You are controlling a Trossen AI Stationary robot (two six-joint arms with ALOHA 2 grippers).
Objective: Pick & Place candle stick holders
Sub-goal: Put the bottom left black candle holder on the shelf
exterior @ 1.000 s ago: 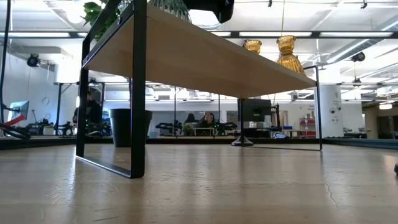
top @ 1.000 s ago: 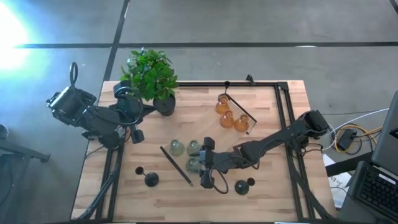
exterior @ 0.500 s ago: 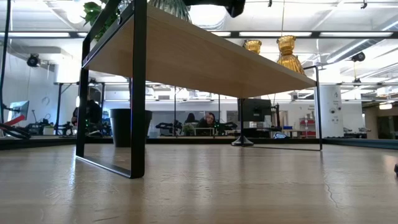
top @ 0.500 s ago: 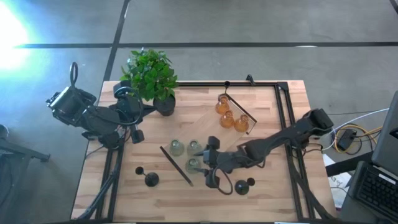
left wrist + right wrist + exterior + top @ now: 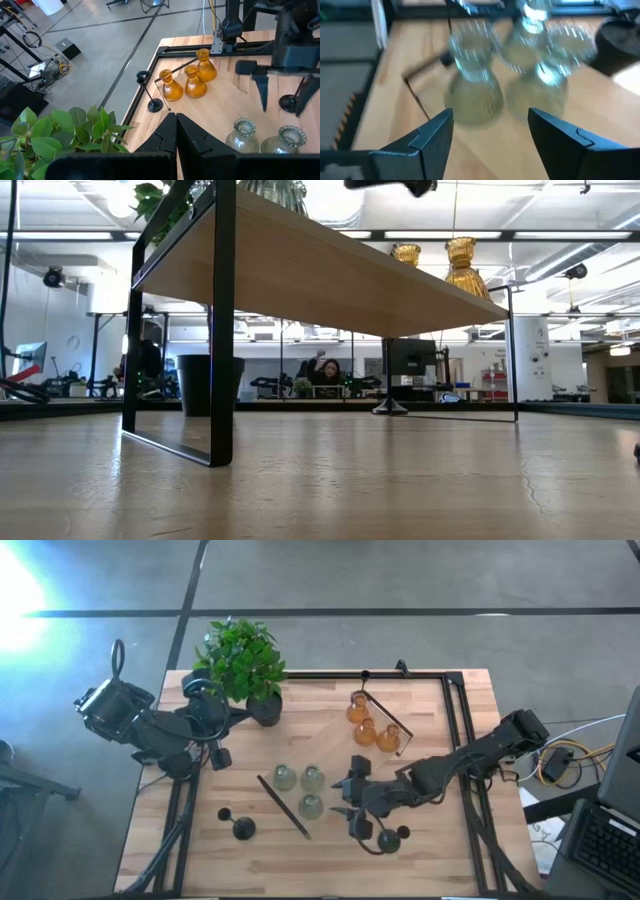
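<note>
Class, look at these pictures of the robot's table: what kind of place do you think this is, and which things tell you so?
Probably an open-plan robotics lab or workshop. Beyond the wooden table lies a bare concrete floor; the low view shows long ceiling lights and a person seated among desks and a monitor; loose cables trail beside the table.

Left gripper (image 5: 221, 756) jaws closed, right gripper (image 5: 346, 809) jaws spread empty

Pale green holders (image 5: 472, 85) — motion-blurred in right wrist view — plant (image 5: 60, 137) cut off.
</note>
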